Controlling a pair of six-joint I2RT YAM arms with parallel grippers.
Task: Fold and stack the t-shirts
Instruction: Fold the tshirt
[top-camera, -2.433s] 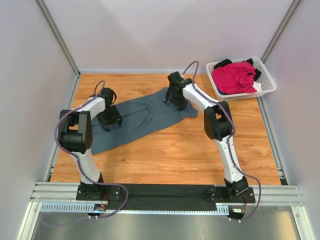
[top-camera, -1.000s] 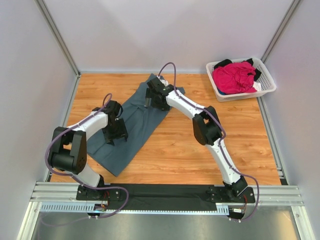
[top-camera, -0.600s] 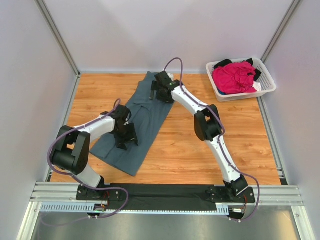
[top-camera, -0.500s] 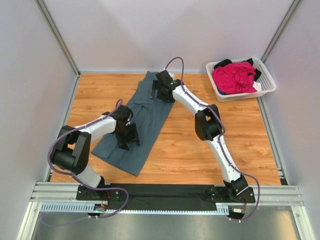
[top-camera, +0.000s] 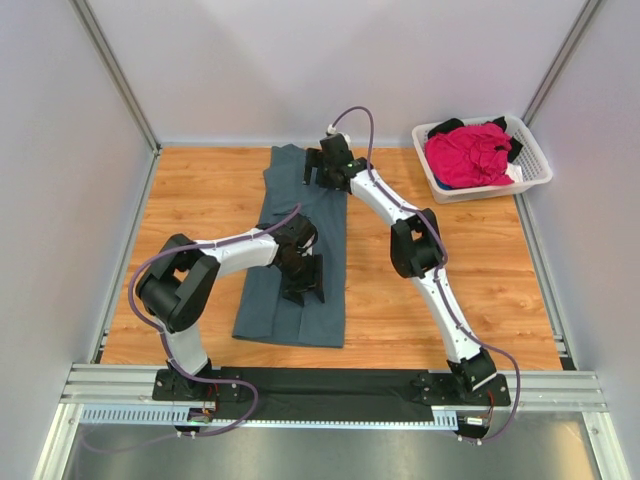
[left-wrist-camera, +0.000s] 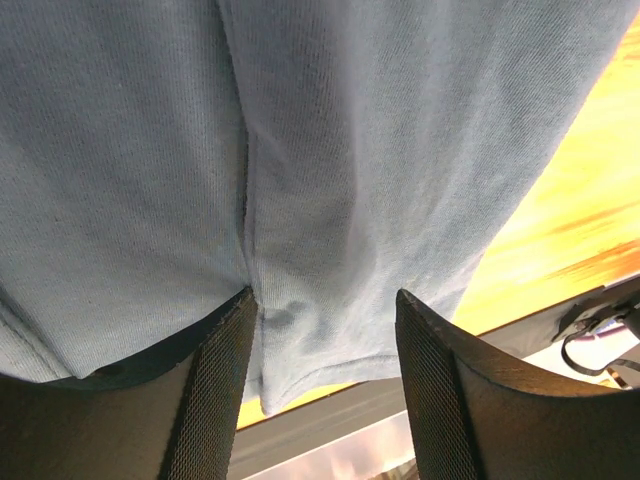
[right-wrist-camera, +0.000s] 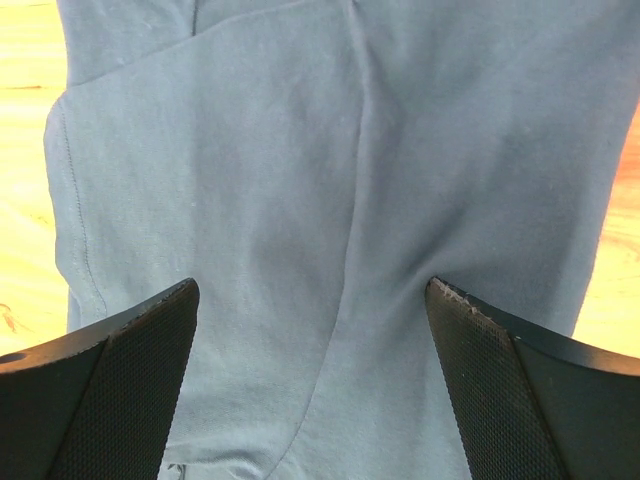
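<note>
the slate blue-grey t-shirt (top-camera: 285, 195) lies as a long, narrow strip on the wooden surface (top-camera: 450, 260), running from the far edge toward the arms, left of the middle. the left hand (top-camera: 303, 280) is down on the strip's near half; in the left wrist view its fingers (left-wrist-camera: 215, 390) stand apart with cloth spanning the gap between them, and a crease in the cloth runs down to the inner edge of the left finger. the right hand (top-camera: 322, 168) sits on the strip's far end; the right wrist view shows its fingers (right-wrist-camera: 130, 370) spread wide over smooth cloth, a soft fold running between them, nothing pinched. at the far right corner a white basket (top-camera: 535, 165) holds a crumpled magenta-pink t-shirt (top-camera: 468, 150) on top of black t-shirts (top-camera: 447, 127) that show at its edges.
</note>
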